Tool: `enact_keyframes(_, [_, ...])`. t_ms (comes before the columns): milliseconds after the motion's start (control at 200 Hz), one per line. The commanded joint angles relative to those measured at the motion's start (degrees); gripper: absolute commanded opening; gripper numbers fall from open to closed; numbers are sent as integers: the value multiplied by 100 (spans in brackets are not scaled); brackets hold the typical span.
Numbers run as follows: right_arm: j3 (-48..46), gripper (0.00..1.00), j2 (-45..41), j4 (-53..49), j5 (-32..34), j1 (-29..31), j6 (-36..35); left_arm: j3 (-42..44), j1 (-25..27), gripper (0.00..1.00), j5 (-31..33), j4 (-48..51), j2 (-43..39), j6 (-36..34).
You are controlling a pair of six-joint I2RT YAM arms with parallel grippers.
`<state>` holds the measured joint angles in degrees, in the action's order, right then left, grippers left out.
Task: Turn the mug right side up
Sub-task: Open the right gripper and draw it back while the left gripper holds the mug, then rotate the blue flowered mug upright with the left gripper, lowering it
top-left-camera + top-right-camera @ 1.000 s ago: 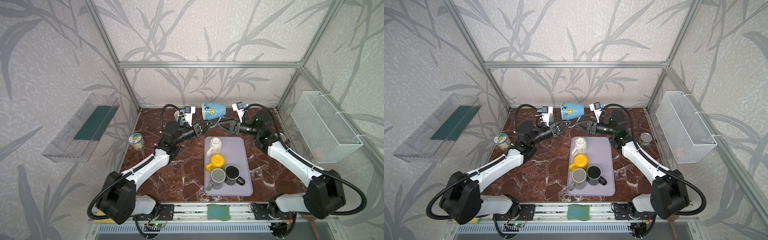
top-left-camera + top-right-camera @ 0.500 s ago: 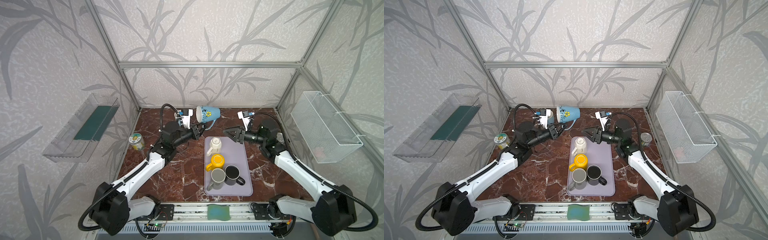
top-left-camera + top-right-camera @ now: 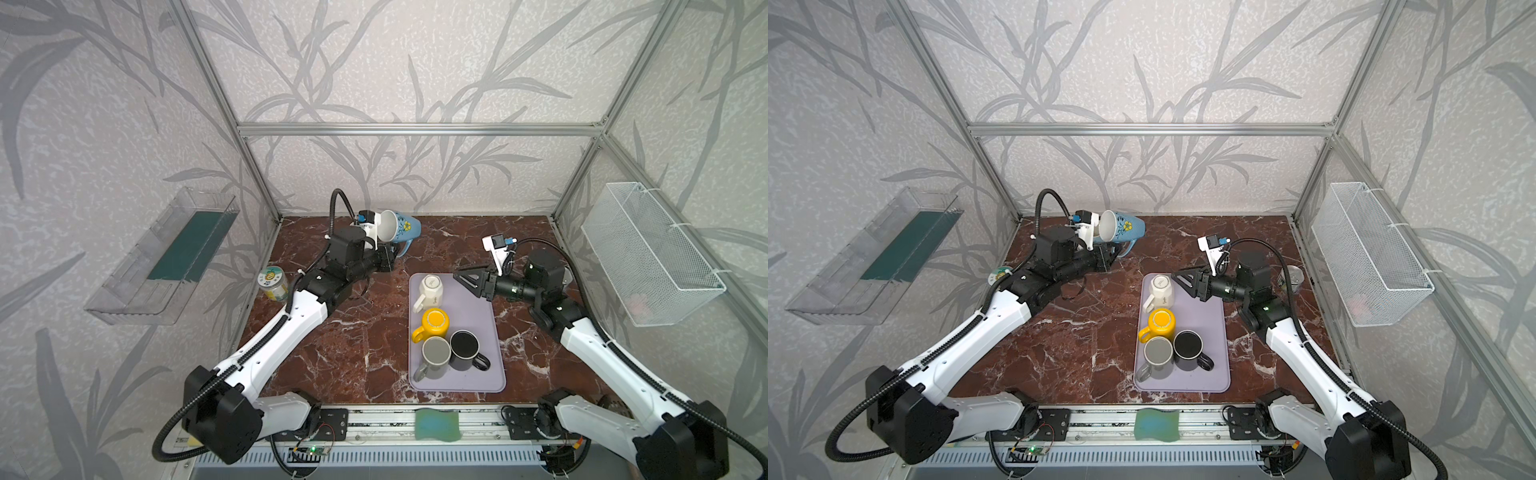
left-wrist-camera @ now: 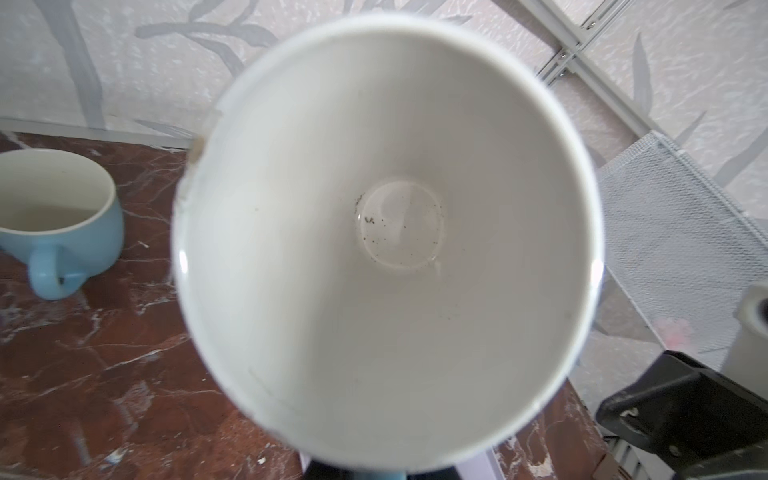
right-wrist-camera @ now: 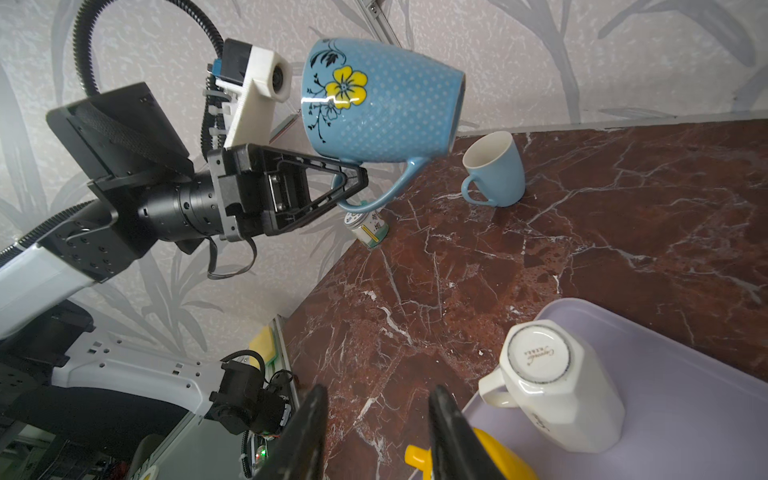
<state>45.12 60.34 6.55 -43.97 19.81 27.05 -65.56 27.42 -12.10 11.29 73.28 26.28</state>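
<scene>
In both top views the left end effector [image 3: 392,254] has the mug [image 3: 402,226] in the air over the far left of the counter [image 3: 357,332]. The mug lies on its side, mouth toward the arm. The right end effector [image 3: 462,277] hovers at the tray [image 3: 478,307], partly open and empty.

Left wrist: the mug's white inside fills the view; the jaws are hidden.

Right wrist: the left jaws are clamped tight on the handle [image 5: 386,191]. The flip looks half done. Next, the wrist should roll the mouth upward, then set the base down clear of the cup [image 5: 494,170].
</scene>
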Motion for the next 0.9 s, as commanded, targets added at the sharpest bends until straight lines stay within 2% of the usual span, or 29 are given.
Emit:
enact_keyframes(0, [-64,41,-295,-312,173,-30,-235,-437,15,0,639,601,178,-440])
enact_keyframes(375, [-219,41,-487,-665,226,-37,-290,-1258,-3,0,1447,1588,991,-1084])
enact_keyframes(750, [-363,41,-755,-826,290,-39,-287,-2402,-195,0,1603,2544,2181,-1313])
enact_keyframes(895, [-480,41,-905,-900,287,-39,-269,-2704,-325,0,1497,2626,2566,-1371])
